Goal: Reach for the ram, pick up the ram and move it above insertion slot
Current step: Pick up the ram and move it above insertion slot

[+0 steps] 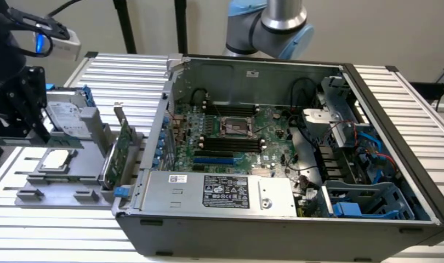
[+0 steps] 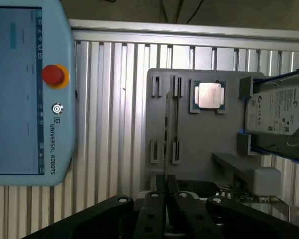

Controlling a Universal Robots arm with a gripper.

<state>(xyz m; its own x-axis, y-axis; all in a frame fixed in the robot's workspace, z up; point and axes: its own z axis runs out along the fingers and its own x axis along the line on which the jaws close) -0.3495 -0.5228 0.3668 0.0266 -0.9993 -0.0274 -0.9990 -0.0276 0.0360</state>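
Gripper (image 2: 167,199) hangs over the grey tray (image 2: 199,144), its two dark fingers (image 2: 153,211) pressed close with only a thin gap between them. A thin strip seen edge-on, the ram (image 2: 167,134), runs out from that gap, so the jaws look pinched on the ram. In the wrist view the ram lines up over the tray's pairs of small holder blocks (image 2: 164,152); it sits clear of the tray. A square processor chip (image 2: 208,95) lies flat in a pocket of the tray, beside the ram. A hard drive (image 2: 274,112) stands at the tray's edge, beyond the chip from the ram. In the exterior view a green expansion card (image 1: 119,153) stands upright on the tray side nearest the open computer case (image 1: 280,230). The case sits just beside the tray, on the exterior view's right of it, and the black memory slots (image 1: 229,143) on its board are uncovered. A light blue control tablet (image 2: 25,89) with a red button lies on the ribbed metal table (image 2: 109,109), apart from the tray.
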